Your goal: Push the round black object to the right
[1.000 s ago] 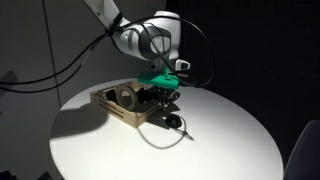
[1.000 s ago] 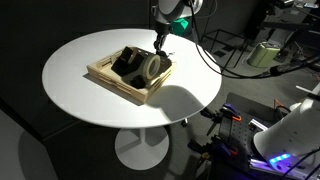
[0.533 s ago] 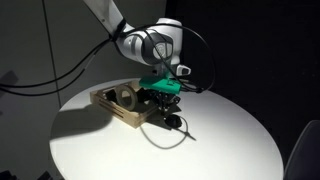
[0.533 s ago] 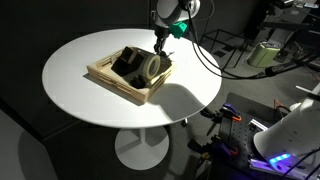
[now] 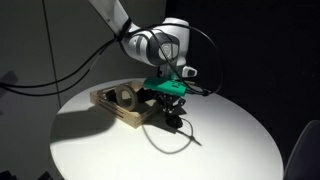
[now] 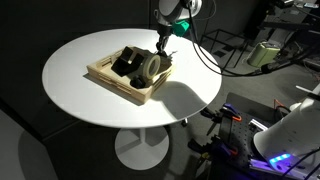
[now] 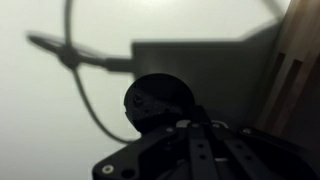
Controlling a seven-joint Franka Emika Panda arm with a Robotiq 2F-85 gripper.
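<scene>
The round black object (image 7: 152, 102) is a small glossy dome on the white table, just off the wooden tray's corner, with the shadow of my thin cable beside it. It also shows in an exterior view (image 5: 173, 123). My gripper (image 5: 166, 108) hangs right over it, fingertips down at it and apparently touching. In the wrist view the dark fingers (image 7: 200, 140) lie close together and look shut, holding nothing. In an exterior view the gripper (image 6: 164, 52) stands at the tray's far corner and the black object is hidden.
The wooden tray (image 5: 112, 110) (image 6: 105, 80) holds angular black pieces and a pale ring-shaped roll (image 6: 151, 67). The thin cable's shadow runs across the round white table (image 5: 230, 140). Equipment and cables stand beyond the table (image 6: 265, 55).
My gripper has shifted a little away from the tray. The black object has not visibly moved.
</scene>
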